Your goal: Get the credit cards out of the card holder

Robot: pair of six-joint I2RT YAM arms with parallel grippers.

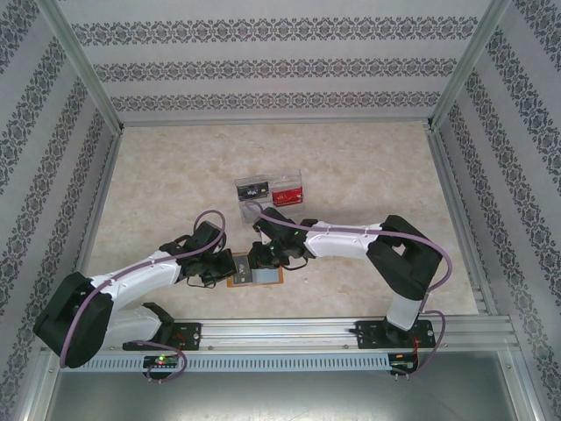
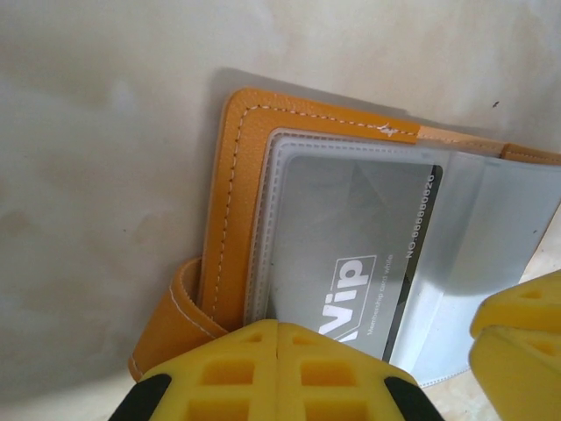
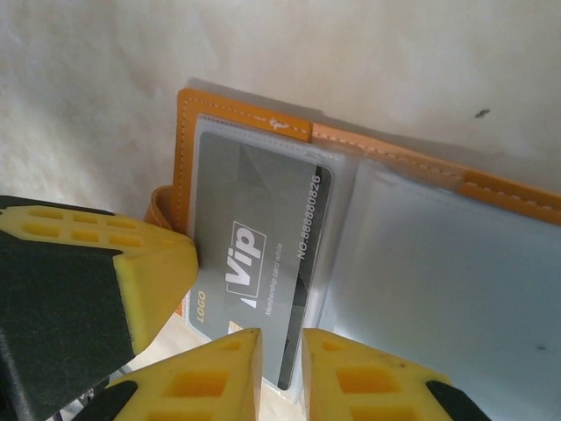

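The orange-tan card holder (image 1: 259, 277) (image 2: 230, 202) (image 3: 188, 140) lies open on the table between both grippers, grey-blue sleeves up. A grey "Vip" credit card (image 2: 351, 254) (image 3: 254, 228) sits in the left sleeve, its lower end poking out. My left gripper (image 1: 230, 266) (image 2: 278, 338) is shut, its tips meeting at the holder's left edge. My right gripper (image 1: 260, 260) (image 3: 279, 351) hovers low over the card's lower right corner. Its jaws stand a narrow gap apart, and the card's edge shows through that gap. A black card (image 1: 254, 189) and a red card (image 1: 284, 190) lie in a clear tray.
The clear plastic tray (image 1: 269, 178) stands just behind the holder, mid-table. Patterned walls and metal rails fence the table on three sides. The two grippers crowd each other: the left gripper's finger (image 3: 149, 272) sits beside my right fingers, and the right gripper's fingers (image 2: 521, 338) show in the left wrist view.
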